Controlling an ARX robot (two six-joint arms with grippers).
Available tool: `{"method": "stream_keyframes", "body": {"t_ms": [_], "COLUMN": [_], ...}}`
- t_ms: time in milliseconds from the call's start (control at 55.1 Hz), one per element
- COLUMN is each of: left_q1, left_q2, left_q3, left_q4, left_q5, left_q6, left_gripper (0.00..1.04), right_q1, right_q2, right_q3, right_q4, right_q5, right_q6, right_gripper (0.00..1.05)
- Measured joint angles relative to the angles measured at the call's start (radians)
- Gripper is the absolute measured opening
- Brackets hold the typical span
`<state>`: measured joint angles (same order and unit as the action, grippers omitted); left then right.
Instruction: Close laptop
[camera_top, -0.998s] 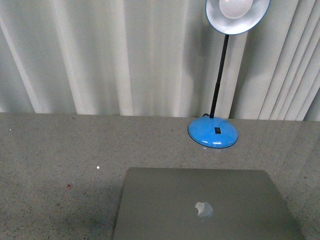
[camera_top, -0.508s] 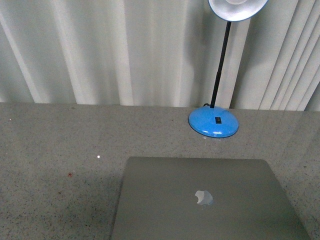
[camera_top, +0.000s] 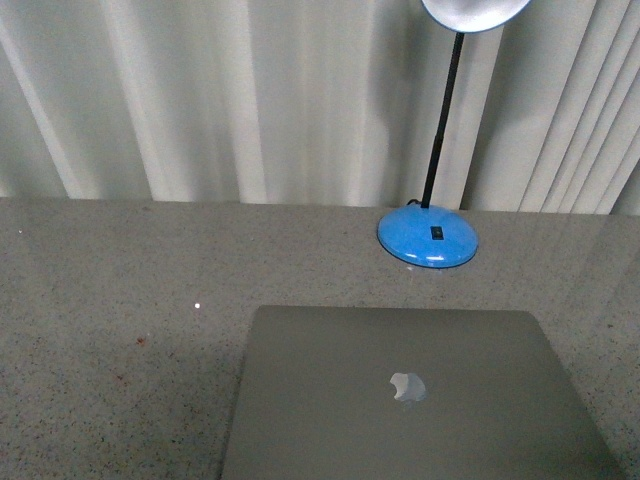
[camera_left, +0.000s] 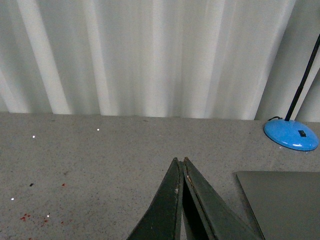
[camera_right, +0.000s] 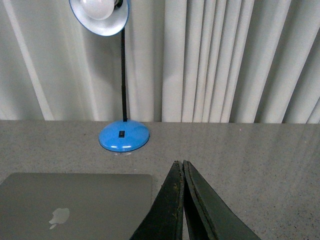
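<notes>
Resting flat with its lid down, the slim grey-silver metal laptop (camera_top: 410, 395) with the pale apple logo lies on the speckled grey stone tabletop (camera_top: 110, 300), and we see it off to the right of our left gripper (camera_left: 182, 165) and to the left of our right gripper (camera_right: 180, 167). We hold both grippers above the tabletop with their dark fingers pressed together at the tips, gripping nothing and touching neither the laptop nor the surface. Beyond the laptop, farther from both grippers, the desk lamp with the glossy blue round base (camera_top: 428, 241) stands before the white pleated curtain (camera_top: 230, 100).
</notes>
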<state>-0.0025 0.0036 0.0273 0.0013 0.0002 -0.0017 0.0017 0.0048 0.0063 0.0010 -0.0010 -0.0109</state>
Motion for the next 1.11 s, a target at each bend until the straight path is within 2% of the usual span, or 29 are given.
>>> {"method": "stream_keyframes", "body": {"t_ms": [91, 109, 145, 581, 635, 690, 1107], "left_q1": [0.0, 0.0, 0.0, 0.0, 0.0, 0.0, 0.0], "left_q2": [0.0, 0.0, 0.0, 0.0, 0.0, 0.0, 0.0], "left_q3": [0.0, 0.0, 0.0, 0.0, 0.0, 0.0, 0.0], "left_q4": [-0.001, -0.001, -0.001, -0.001, -0.001, -0.001, -0.001], "left_q5": [0.0, 0.0, 0.0, 0.0, 0.0, 0.0, 0.0], "left_q6": [0.0, 0.0, 0.0, 0.0, 0.0, 0.0, 0.0], "left_gripper": [0.06, 0.08, 0.18, 0.89, 1.0, 0.97, 0.98], "right_q1": [0.0, 0.0, 0.0, 0.0, 0.0, 0.0, 0.0], "right_q2": [0.0, 0.0, 0.0, 0.0, 0.0, 0.0, 0.0], "right_q3": [0.0, 0.0, 0.0, 0.0, 0.0, 0.0, 0.0], "right_q4": [0.0, 0.0, 0.0, 0.0, 0.0, 0.0, 0.0], "right_q5": [0.0, 0.0, 0.0, 0.0, 0.0, 0.0, 0.0], "right_q6": [-0.001, 0.0, 0.0, 0.0, 0.0, 0.0, 0.0], "right_gripper": [0.04, 0.07, 0.15, 0.86, 0.98, 0.98, 0.97]}}
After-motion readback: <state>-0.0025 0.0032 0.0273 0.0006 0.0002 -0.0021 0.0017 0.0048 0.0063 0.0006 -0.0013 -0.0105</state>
